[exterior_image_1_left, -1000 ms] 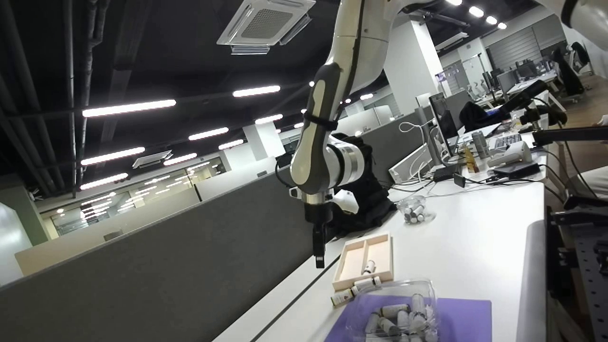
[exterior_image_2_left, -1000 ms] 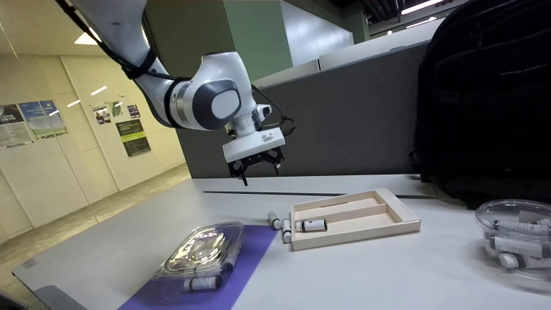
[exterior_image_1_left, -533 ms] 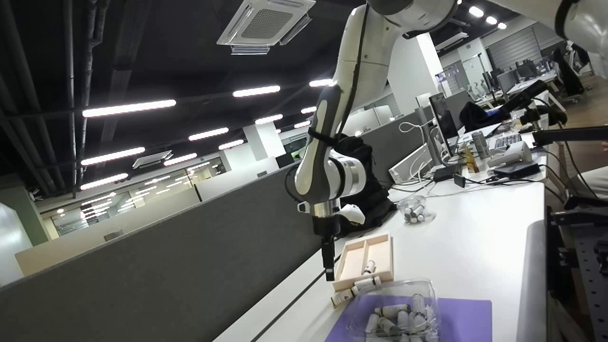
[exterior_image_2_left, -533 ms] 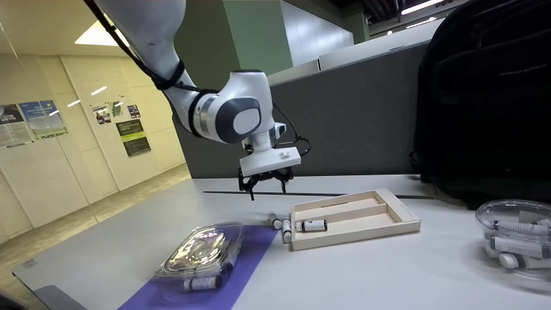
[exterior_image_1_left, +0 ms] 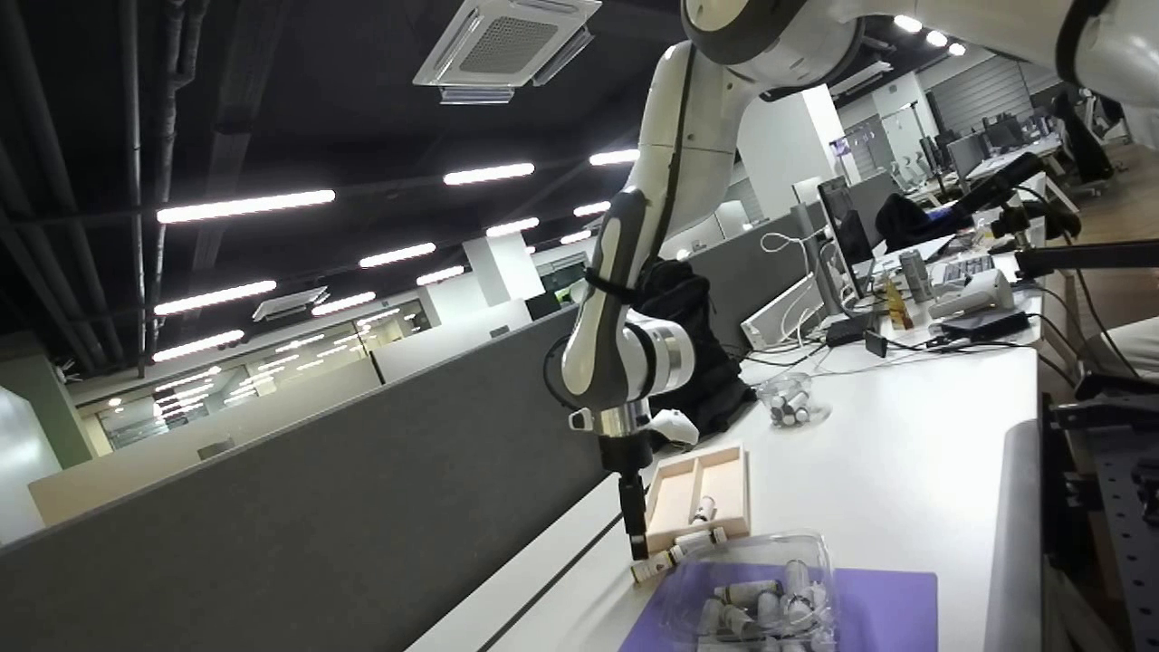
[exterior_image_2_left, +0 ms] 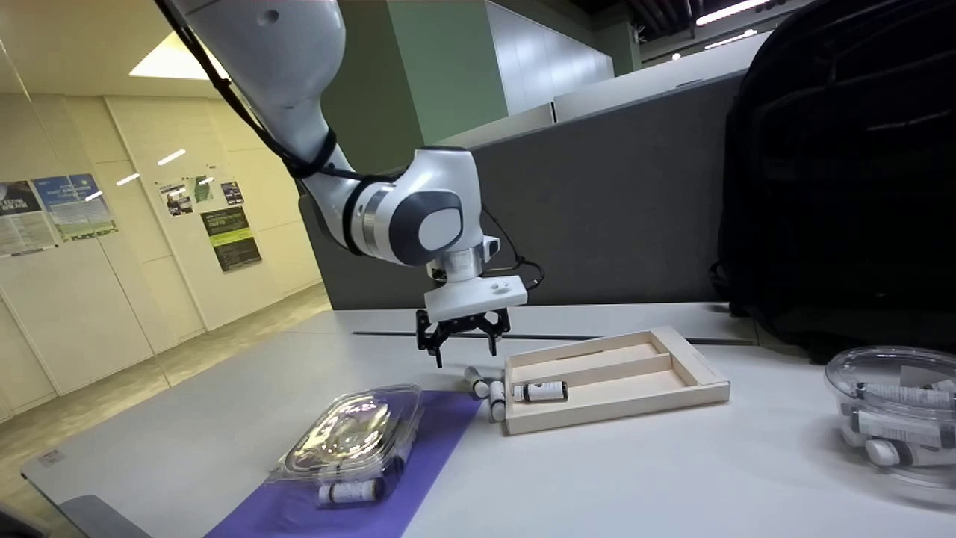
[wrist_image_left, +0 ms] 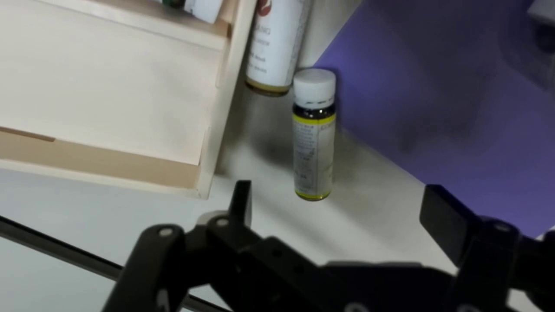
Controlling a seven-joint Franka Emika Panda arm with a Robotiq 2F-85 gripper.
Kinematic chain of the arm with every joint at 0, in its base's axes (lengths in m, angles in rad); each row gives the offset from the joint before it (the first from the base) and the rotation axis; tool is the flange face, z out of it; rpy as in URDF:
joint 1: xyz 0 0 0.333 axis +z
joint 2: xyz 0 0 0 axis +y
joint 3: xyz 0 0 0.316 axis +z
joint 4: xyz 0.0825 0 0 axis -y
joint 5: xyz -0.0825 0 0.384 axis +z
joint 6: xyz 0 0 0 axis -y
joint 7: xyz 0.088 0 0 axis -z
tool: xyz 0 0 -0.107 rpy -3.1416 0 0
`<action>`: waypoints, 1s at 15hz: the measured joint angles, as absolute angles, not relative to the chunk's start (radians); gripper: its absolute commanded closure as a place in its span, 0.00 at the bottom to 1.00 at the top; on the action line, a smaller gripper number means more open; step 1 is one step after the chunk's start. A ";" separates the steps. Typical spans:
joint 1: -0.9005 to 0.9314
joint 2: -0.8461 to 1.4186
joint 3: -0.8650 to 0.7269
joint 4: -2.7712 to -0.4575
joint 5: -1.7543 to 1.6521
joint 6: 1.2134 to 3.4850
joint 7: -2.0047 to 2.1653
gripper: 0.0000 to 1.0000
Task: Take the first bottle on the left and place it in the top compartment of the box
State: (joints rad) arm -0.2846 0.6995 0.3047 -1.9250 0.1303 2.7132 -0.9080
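gripper (wrist_image_left: 338, 203): jaws set wide apart, bottom of the wrist frame; lower in both exterior views than a second ago
yellow-banded bottle (wrist_image_left: 314, 151): unmoved, lying on the table (exterior_image_2_left: 635, 478), wrist frame's centre; smooth white cap, dark neck, printed label
second bottle (wrist_image_left: 277, 43): top centre, white label
box (wrist_image_left: 108, 86): upper left, pale, wooden-looking, straight-edged, divided
mat (wrist_image_left: 455, 143): upper right, flat, purple

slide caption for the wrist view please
Open gripper near a lying yellow-banded bottle, wooden box at picture left, purple mat at right.
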 measured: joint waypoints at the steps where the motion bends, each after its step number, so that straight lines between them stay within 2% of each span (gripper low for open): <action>1: -0.271 0.703 0.291 -1.921 0.122 2.713 -0.907 0.00; 12: -0.150 0.743 0.184 -1.875 0.008 2.714 -0.885 0.01; 13: -0.146 0.748 0.183 -1.870 0.001 2.714 -0.884 0.26; 15: -0.136 0.759 0.179 -1.860 -0.008 2.713 -0.883 0.30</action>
State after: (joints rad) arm -0.1365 0.7590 0.1788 -1.8595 -0.0080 2.7131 -0.8831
